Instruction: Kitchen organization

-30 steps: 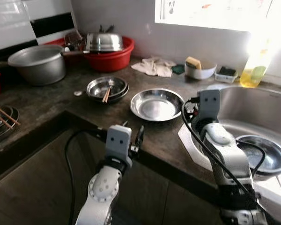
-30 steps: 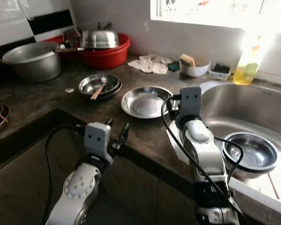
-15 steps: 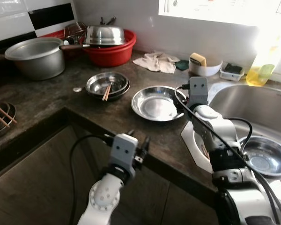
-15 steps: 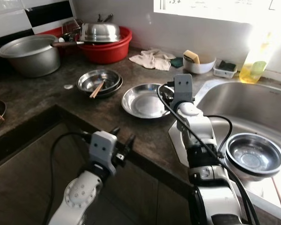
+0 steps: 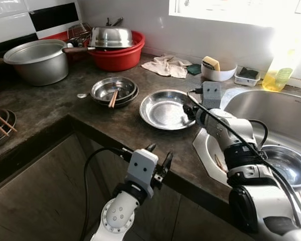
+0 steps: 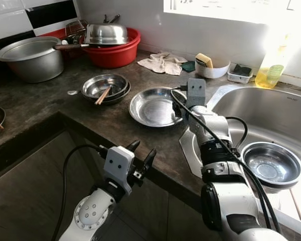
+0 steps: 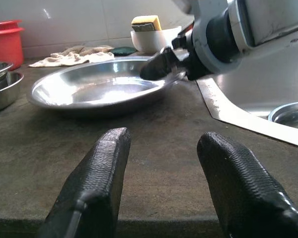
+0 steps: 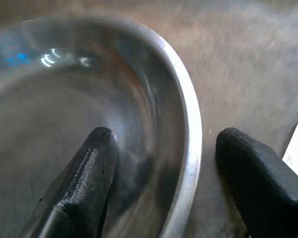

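I have the right pincer (image 8: 161,163) at the steel plate (image 5: 166,109), its two black fingers spread apart and straddling the plate's rim at about 3 o'clock: one finger (image 8: 87,173) sits inside the dish, the other (image 8: 253,173) outside over the dark surface (image 5: 55,108). It is released, not gripping; I cannot tell whether either finger touches the metal. The plate lies flat in the middle of the surface, just beside the sink (image 5: 276,113), which is at its 3 o'clock.

My left pincer (image 7: 161,188) hangs low in front of the surface's front edge, fingers parted with nothing between them, pointing toward the plate from its 6 o'clock side and well apart from it.

At the plate's 9 o'clock, near it, stands a stack of steel bowls (image 5: 114,91) with chopsticks (image 5: 113,99) resting inside. Farther off at 10 o'clock is a big grey pot (image 5: 34,61), and at 11 o'clock a red basin (image 5: 121,56) holding a steel lid (image 5: 112,37). A crumpled cloth (image 5: 165,67) lies at 12 o'clock, with a white bowl carrying a sponge (image 5: 213,70) at about 1 o'clock. A bottle of yellow liquid (image 5: 278,73) stands by the window at 2 o'clock. Another steel bowl (image 5: 286,168) rests down in the sink at 4 o'clock.
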Tool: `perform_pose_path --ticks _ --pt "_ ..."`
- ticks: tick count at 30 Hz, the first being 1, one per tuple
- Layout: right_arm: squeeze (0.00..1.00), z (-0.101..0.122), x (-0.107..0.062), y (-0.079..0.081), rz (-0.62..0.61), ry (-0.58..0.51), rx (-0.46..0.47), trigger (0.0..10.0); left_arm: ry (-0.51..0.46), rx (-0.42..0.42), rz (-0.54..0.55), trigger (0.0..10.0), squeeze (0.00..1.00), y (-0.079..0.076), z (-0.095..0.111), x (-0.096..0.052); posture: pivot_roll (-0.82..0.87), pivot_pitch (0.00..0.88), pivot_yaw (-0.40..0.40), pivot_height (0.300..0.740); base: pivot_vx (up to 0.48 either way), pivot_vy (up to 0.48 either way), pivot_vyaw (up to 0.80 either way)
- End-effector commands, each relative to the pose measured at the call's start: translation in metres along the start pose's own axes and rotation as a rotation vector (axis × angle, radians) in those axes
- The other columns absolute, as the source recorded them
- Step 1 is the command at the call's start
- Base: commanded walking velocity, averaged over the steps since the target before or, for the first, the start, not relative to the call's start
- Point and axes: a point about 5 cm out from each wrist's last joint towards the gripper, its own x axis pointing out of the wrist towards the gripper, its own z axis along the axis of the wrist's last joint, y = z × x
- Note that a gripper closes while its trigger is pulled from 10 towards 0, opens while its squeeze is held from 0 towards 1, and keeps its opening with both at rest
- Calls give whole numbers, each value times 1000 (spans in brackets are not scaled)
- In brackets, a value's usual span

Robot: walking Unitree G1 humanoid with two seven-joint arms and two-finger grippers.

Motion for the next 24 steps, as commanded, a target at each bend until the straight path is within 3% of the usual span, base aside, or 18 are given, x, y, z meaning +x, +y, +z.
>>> perform_pose_path --ticks 1,7,17,18,19,20,24 --pt "0 4 0 -2 -9 14 2 10000 -12 21 10 10000 0 2 2 0 67 22 -37 740 0 0 0" --pt "0 6 2 -2 -4 20 16 10000 -12 23 20 10000 0 3 2 0 70 25 -39 740 0 0 0" --pt "0 -9 5 5 27 136 53 10000 -12 27 28 10000 0 4 3 2 66 30 -45 740 0 0 0" --pt "0 -12 6 5 27 152 54 6039 -12 28 31 10000 0 4 3 2 68 31 -48 740 0 0 0" --pt "0 -13 6 5 26 159 54 4118 -12 28 32 10000 0 4 3 2 68 31 -47 740 0 0 0" --pt "0 -14 7 5 27 161 51 157 -12 29 33 10000 0 4 3 2 68 31 -47 740 0 0 0" --pt "0 -16 7 7 33 172 52 0 -9 33 39 10000 0 4 2 3 68 31 -49 740 0 0 0"
